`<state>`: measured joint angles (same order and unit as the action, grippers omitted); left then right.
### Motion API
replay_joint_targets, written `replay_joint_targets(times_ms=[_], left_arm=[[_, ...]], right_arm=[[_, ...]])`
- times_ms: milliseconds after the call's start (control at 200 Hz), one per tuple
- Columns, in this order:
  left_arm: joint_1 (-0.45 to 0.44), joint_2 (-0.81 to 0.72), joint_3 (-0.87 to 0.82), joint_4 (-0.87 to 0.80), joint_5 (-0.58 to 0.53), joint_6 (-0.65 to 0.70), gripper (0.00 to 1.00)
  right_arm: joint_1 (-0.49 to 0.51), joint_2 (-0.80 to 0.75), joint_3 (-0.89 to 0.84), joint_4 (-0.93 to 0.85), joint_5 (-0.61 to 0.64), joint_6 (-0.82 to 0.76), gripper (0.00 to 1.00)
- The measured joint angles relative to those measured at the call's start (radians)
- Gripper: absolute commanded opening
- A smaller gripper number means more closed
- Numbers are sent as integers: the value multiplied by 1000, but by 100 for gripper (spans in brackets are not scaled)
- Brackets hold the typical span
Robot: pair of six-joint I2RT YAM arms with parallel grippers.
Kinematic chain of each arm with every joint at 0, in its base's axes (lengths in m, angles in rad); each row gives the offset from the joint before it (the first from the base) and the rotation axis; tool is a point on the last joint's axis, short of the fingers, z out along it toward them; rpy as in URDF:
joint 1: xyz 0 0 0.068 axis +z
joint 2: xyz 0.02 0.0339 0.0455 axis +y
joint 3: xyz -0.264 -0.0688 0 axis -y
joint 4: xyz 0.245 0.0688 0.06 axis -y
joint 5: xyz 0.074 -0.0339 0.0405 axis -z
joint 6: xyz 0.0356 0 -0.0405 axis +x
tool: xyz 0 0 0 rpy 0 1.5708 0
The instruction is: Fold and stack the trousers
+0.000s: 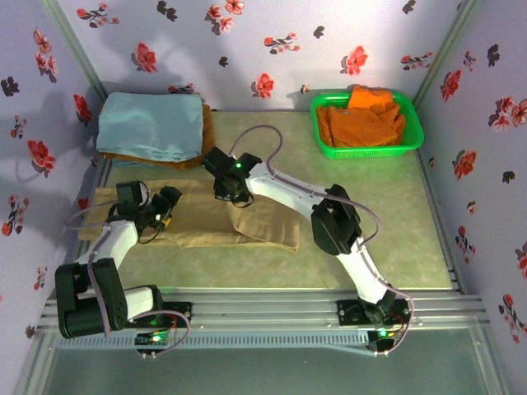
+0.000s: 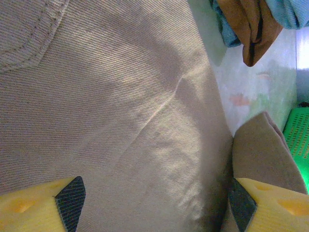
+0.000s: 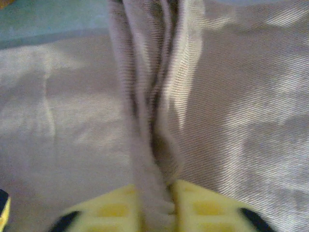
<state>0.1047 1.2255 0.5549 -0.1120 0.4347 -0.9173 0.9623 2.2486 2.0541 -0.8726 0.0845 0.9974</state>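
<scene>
the trousers (image 1: 206, 220) lay flat at centre left of the overhead frame, with the long axis running left to right. the left claw (image 2: 154, 205) hung spread wide over their left part. the right wrist view, much closer, showed the right claw (image 3: 157, 205) narrow, pinching a raised ridge of tan cloth.

I see trousers (image 1: 206, 218) lying flat across middle-left of tabletop (image 1: 370, 239). Folded cloth pile (image 1: 152, 123) behind them, in far left corner. Basket (image 1: 416, 136) at far right, well apart, garments (image 1: 362, 119) in it. Left gripper (image 1: 163, 207) over trousers' left end, jaws spread above cloth. Right gripper (image 1: 233, 196) at trousers' far edge, mid-length, ridge of cloth between its jaws.
</scene>
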Motion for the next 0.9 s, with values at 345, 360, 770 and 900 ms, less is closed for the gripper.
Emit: replay_joint_targets(times_ms=[345, 360, 770, 900], left_arm=[[-1, -95, 11, -44, 8, -15, 90], [-3, -97, 14, -47, 8, -14, 88], [-343, 63, 190, -100, -91, 49, 65], [-423, 169, 219, -141, -142, 107, 65]], right_arm=[[-19, -209, -198, 59, -46, -21, 61], [-22, -232, -219, 64, -47, -21, 59], [-341, -605, -783, 182, -99, -116, 66], [-397, -608, -890, 194, -153, -186, 69]])
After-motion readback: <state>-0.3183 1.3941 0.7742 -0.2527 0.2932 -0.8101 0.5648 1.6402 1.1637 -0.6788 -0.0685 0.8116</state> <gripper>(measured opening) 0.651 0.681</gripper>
